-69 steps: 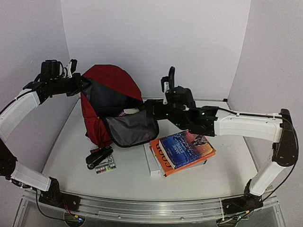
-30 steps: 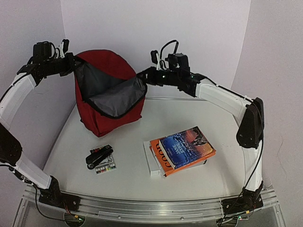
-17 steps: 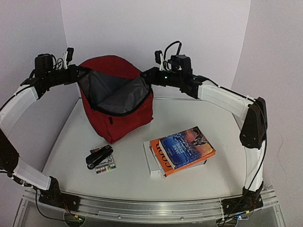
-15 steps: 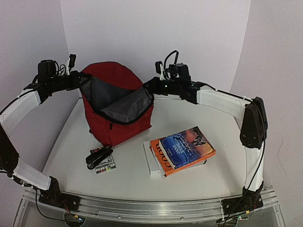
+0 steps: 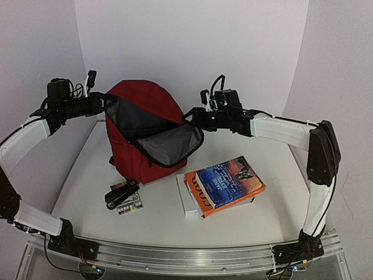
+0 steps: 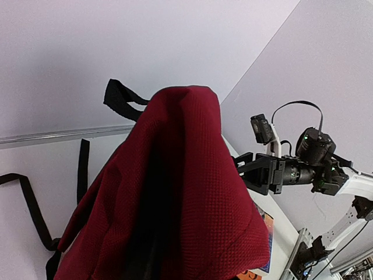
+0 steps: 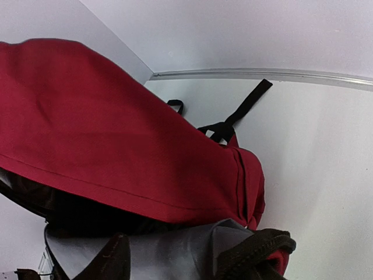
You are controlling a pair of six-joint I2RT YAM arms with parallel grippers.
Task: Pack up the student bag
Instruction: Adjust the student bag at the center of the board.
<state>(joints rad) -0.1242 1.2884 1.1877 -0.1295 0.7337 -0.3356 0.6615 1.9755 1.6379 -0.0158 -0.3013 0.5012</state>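
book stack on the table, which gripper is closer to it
Right. The right gripper is at the student bag's open flap, just behind the book stack; the left gripper is at the bag's left side, farther away.

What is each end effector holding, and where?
The student bag, at its opening: left end effector at the upper rim, grip unclear; right end effector at the flap edge, jaws parted, likely not gripping.

White-shelled arms (image 5: 285, 129) with black joints; looped black cables (image 5: 217, 80); green lights (image 5: 214, 116) at right wrist.
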